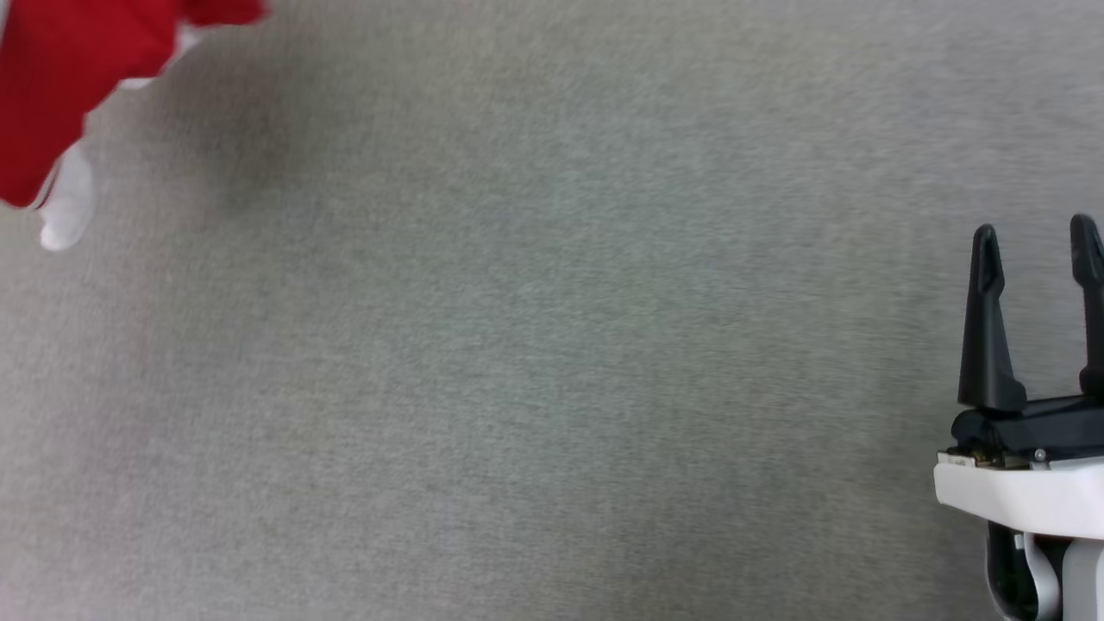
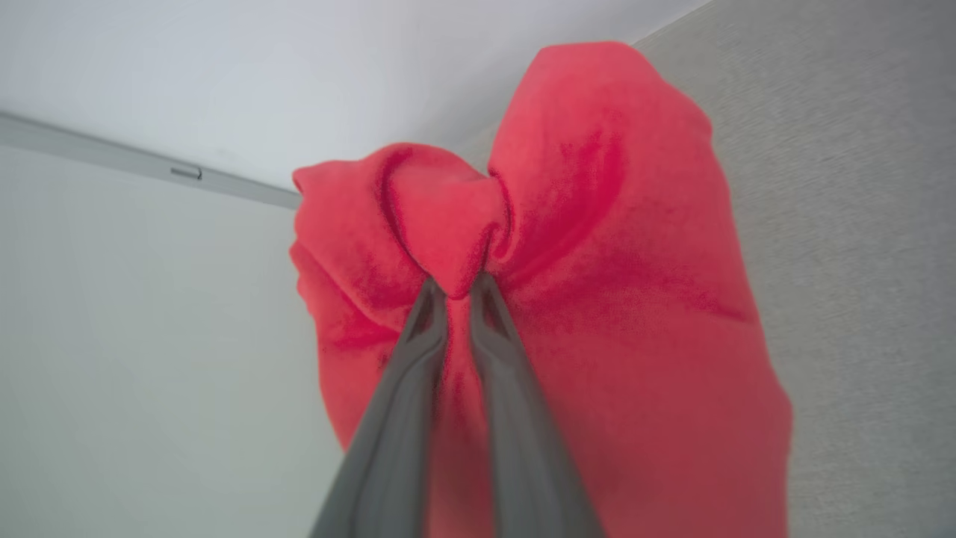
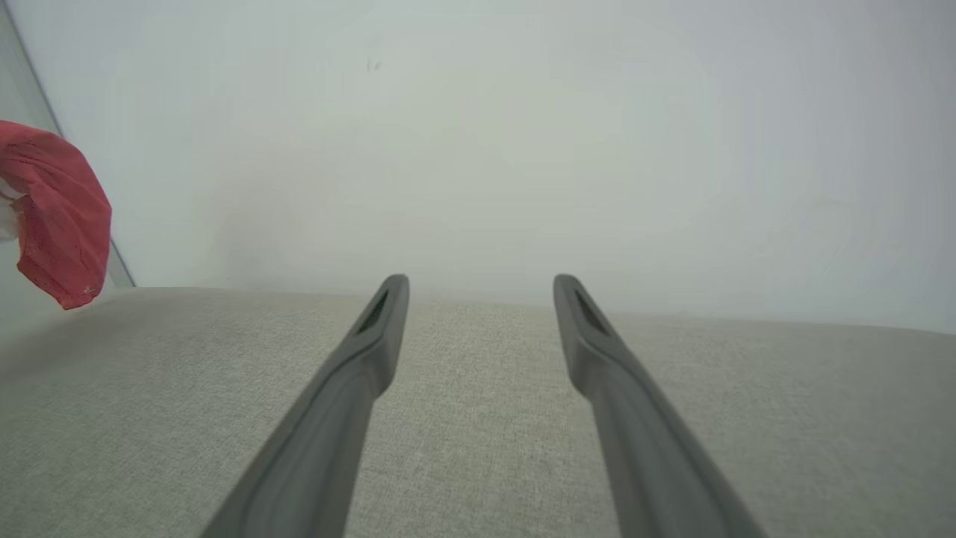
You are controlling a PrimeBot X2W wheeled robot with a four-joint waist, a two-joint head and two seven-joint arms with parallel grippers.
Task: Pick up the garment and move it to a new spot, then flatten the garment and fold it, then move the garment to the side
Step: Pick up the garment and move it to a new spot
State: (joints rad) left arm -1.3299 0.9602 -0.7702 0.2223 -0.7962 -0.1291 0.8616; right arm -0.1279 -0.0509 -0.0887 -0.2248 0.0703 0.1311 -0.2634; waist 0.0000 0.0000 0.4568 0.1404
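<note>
- Over at the far-left corner of the grey cloth surface [image 1: 552, 362], the garment [image 1: 60, 78] hangs bunched. It's red w/ a white sleeve [image 1: 67, 207] dangling below, and most of it is cut off by the head view's edge.
- L gripper [image 2: 459, 288]: fingers pressed nearly together, pinching a tuck of red fabric right at the tips. Cloth balloons out on both sides of the pinch.
- R gripper [image 1: 1035, 228]: fingers spread wide w/ nothing between them, low right, well apart from the garment.
- From the R wrist view the garment looks clear of the surface, hanging in front of the pale wall [image 3: 478, 112]. I'd say the step is the carry to a new spot, early in the job; flatten + fold not yet begun.
- To do it well, imo: take it toward the open middle of the surface, where both arms can reach.
- That's a small tip pinch on a slack fold and could slip if swung, so go smooth, no jerks.
- Lower so the dangling end touches first, then draw the held end away so it lays out long, not in a heap. Less flattening work later.
- Can't tell which part is pinched (hem? shoulder?) or front vs back; no print visible. Prob. worth the R gripper taking a second corner once it's down.
</note>
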